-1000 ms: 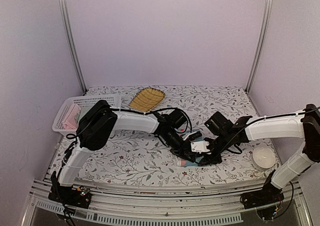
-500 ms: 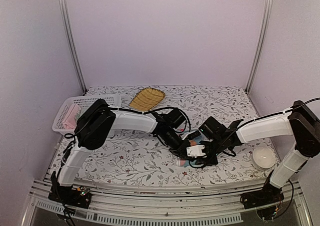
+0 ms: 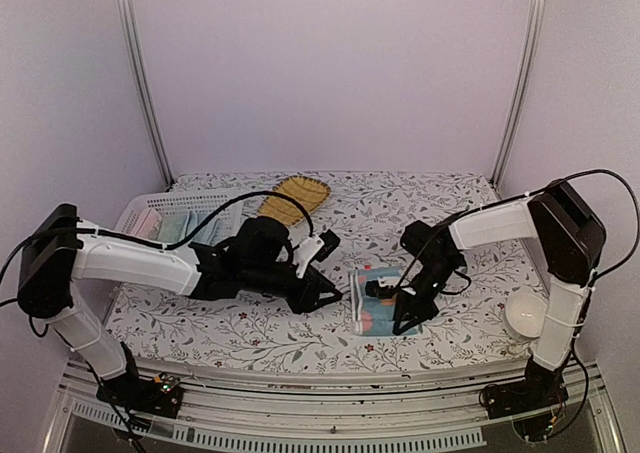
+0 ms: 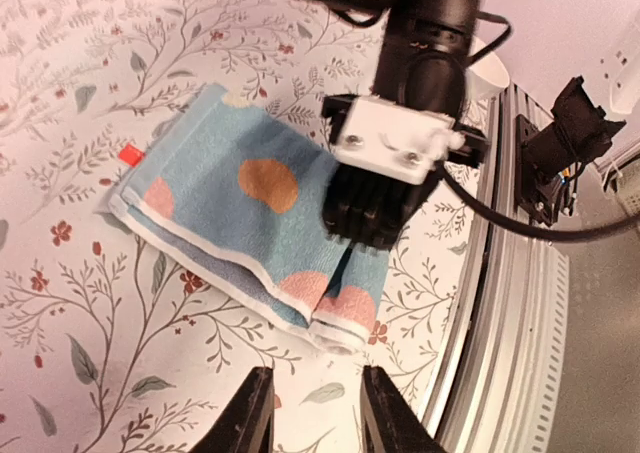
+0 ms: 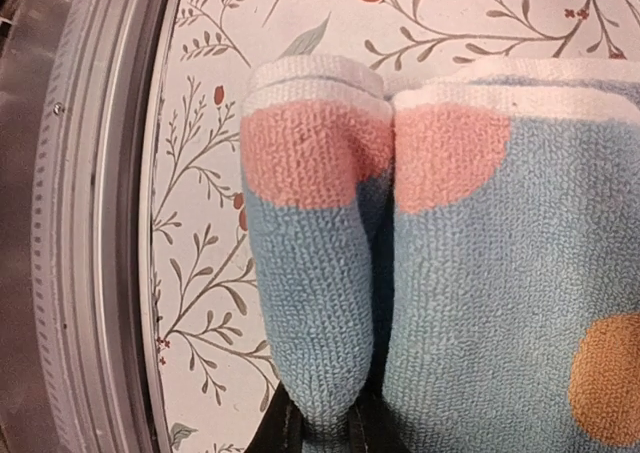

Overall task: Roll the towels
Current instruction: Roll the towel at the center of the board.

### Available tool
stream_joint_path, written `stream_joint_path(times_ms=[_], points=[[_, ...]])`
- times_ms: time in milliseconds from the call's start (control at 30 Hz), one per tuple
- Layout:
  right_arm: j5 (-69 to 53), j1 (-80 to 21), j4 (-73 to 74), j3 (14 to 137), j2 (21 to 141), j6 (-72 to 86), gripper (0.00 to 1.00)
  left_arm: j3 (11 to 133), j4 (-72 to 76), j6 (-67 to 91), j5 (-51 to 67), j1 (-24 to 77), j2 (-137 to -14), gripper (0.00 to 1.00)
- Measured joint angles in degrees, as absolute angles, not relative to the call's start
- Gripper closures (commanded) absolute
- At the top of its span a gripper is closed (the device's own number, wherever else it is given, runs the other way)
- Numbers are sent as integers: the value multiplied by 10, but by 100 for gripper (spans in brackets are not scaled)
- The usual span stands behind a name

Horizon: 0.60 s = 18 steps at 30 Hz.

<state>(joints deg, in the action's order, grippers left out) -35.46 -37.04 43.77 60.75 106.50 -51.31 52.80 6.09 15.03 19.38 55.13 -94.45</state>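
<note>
Right gripper (image 5: 318, 428) pinches the bunched edge fold of the printed towel (image 4: 225, 198), which lies on the tabletop (image 4: 60, 303); left gripper (image 4: 315, 418) hangs spread, empty. Cloth looks soft and light (likely to unroll): grip the thick fold.

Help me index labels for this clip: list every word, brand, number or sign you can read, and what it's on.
None can be read.
The towel has a small red tag, too small to show any writing.
Its prints are plain coloured blobs, not letters.
</note>
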Motion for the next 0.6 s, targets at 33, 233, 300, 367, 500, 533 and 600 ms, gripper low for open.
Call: stream_joint_path(times_ms=[33,233,300,367,500,533,600], points=[[-374,-360,460,626,1086,-517,95,508,84,135,166,565,-928,64],[-467,-317,592,723,1204,-543,95,504,115,7,41,674,-954,63],[-491,-308,634,751,1238,-553,95,546,102,-41,14,700,-997,61],[-506,-303,655,761,1253,-558,95,590,93,-81,-7,712,-1039,61],[-512,-300,671,763,1258,-564,94,668,74,-159,-37,715,-1120,60],[-512,-300,671,763,1258,-564,94,679,71,-176,-42,715,-1136,60],[-512,-300,671,763,1258,-564,94,696,60,-208,-50,715,-1167,60]])
